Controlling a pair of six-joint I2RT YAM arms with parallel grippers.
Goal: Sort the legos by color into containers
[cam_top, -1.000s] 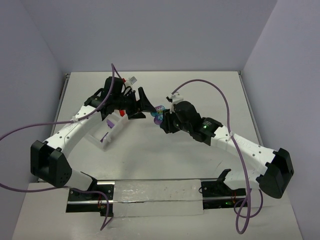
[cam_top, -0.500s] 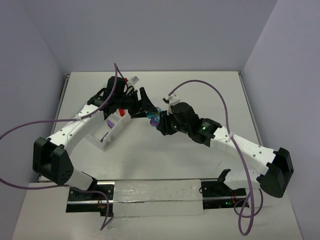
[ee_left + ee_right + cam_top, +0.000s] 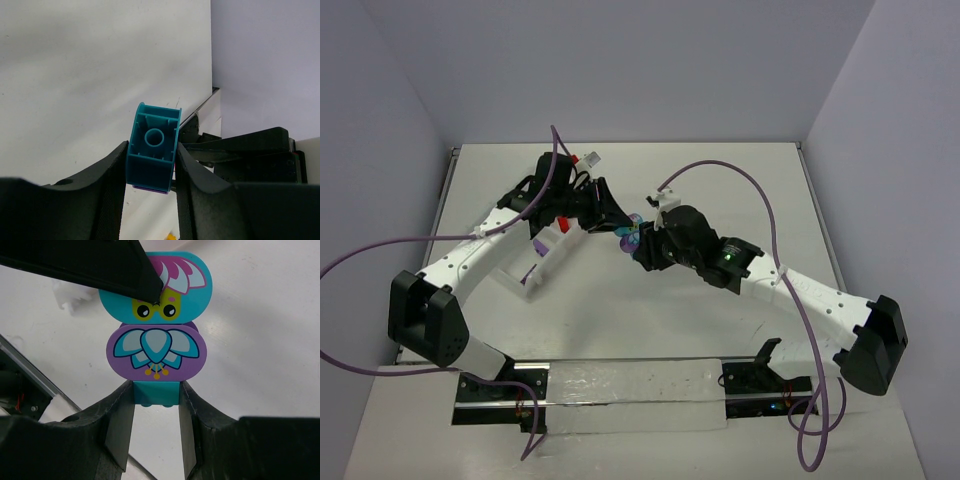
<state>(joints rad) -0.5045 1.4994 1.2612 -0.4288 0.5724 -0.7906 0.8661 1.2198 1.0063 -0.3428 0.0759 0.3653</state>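
Note:
A small stack of legos [image 3: 632, 232] hangs above the table's middle, between both arms. In the right wrist view it is a teal brick with an owl face [image 3: 185, 295], a purple brick with a petal print [image 3: 156, 352] and a plain teal brick [image 3: 156, 391]. My right gripper [image 3: 156, 405] is shut on that bottom teal brick. My left gripper [image 3: 151, 165] presses both sides of the top teal brick [image 3: 152, 150], with a purple edge [image 3: 152, 189] showing beneath. The white tray of containers [image 3: 528, 290] lies under the left arm, with a purple piece [image 3: 538, 245] in one compartment.
The left arm [image 3: 470, 255] crosses over the tray and hides most of its compartments. A metal rail with a white strip [image 3: 620, 385] runs along the near edge between the arm bases. Walls close in the table at the back and on both sides.
My left gripper came right to the stack and closed its wide-open fingers on the top teal brick. My right gripper shifted slightly left with the stack still in it.

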